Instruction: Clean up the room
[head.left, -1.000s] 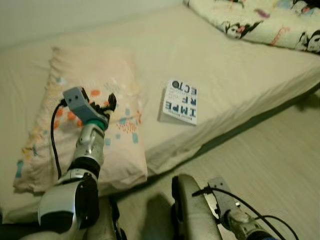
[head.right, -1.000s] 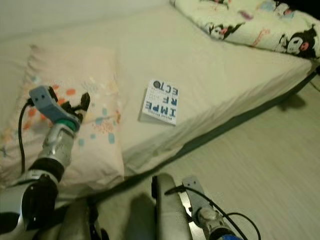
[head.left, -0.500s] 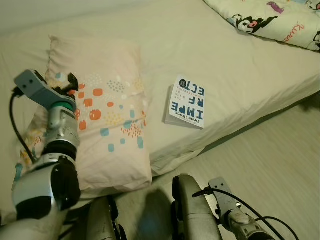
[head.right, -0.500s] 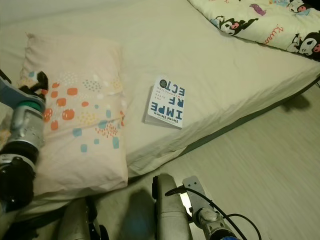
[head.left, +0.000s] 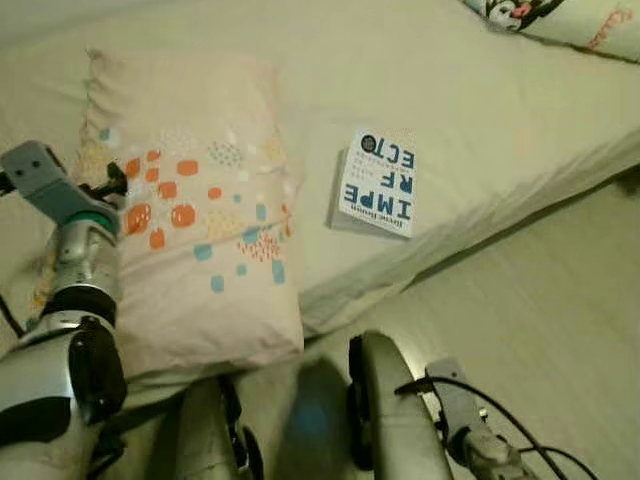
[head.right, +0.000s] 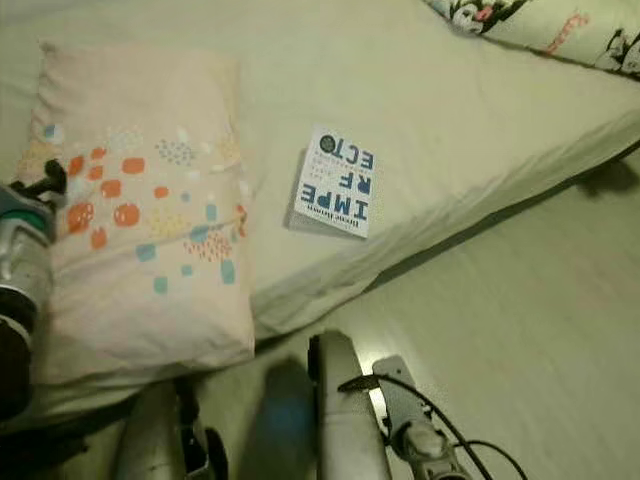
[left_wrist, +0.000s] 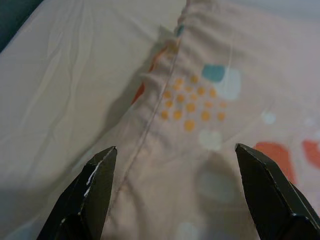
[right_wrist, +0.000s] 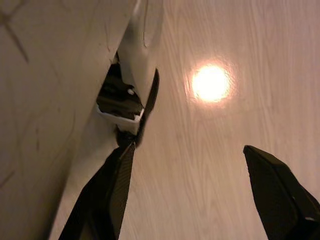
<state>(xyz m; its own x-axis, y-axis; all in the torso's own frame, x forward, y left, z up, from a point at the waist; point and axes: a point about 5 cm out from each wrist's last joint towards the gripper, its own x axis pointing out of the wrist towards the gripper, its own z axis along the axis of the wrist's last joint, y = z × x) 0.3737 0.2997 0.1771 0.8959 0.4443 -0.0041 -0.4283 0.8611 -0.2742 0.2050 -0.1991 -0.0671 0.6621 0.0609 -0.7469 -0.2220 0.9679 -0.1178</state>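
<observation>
Cream bed (head.left: 480, 110) with patterned pillow (head.left: 200, 220) and book (head.left: 378, 182), pale wood floor (head.left: 540, 330); both grippers spread apart.

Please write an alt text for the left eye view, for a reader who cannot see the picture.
The left gripper is raised over the left edge of a cream pillow with orange and blue spots, lying on a bed. A blue and white book lies on the sheet to the right of the pillow.

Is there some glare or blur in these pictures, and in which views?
Right wrist view: a round bright glare spot on the wooden floor. Left eye view: soft, warm-tinted, yet the book title stays readable. Left wrist view: the pillow looks slightly soft.
</observation>
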